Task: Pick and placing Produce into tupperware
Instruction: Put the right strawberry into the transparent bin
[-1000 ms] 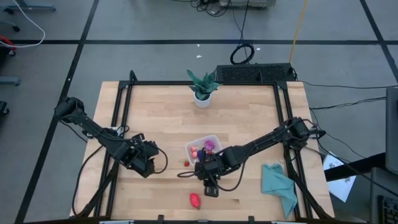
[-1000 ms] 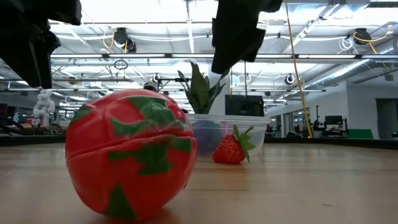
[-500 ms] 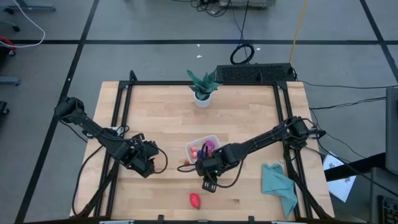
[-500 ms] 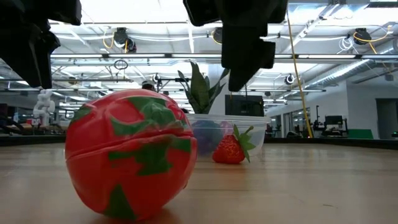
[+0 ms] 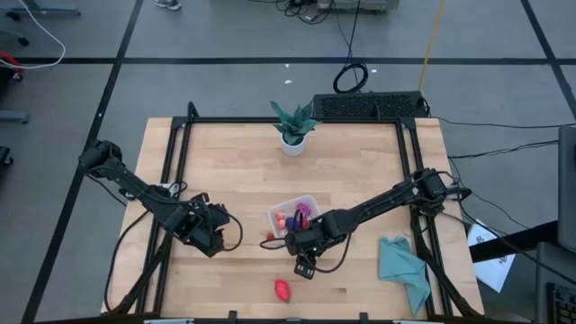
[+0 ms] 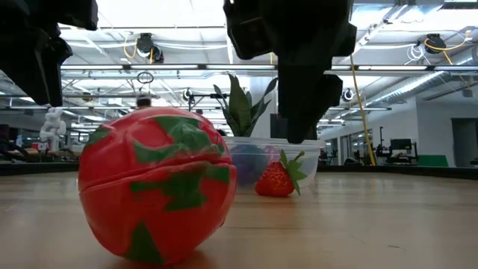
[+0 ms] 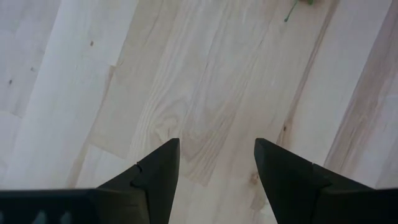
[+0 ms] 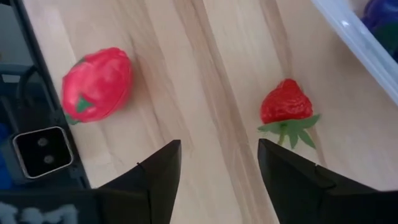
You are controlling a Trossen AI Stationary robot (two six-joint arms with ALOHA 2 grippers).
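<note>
Fingers (image 8: 292,177) apart, tupperware (image 8: 357,43) half cut off

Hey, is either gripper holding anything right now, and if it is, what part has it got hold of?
Nothing is held. The right gripper is open over bare wood between the strawberry and the tomato; the left gripper is open over bare table.

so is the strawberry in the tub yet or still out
Still out. The strawberry lies on the bare wood beside the tub, outside its rim; the open right gripper holds nothing.
</note>
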